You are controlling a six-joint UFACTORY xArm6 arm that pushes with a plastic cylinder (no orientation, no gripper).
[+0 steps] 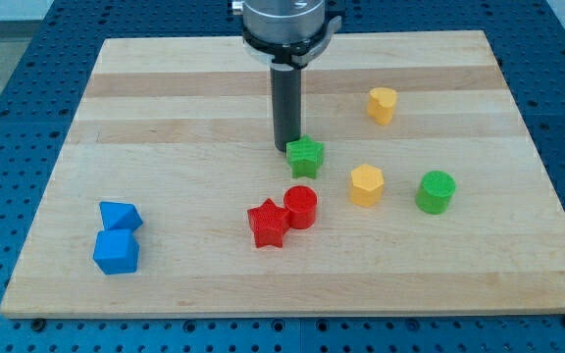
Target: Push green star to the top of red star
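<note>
Blocks first: red star (267, 225) sits near, touching the red cylinder (301, 207) on its right. Green star (306, 156) lies farther back, slightly right. My tip (284, 149), no pincer to report, touches its far-left edge; push it nearer gently, steering clear of the cylinder.

The arm ends in a round, silver-grey metal housing with a black collar beneath it. Below the collar hangs a straight, dark grey cylindrical rod, smooth and unmarked. My tip (284, 149) is its flat lower end.
</note>
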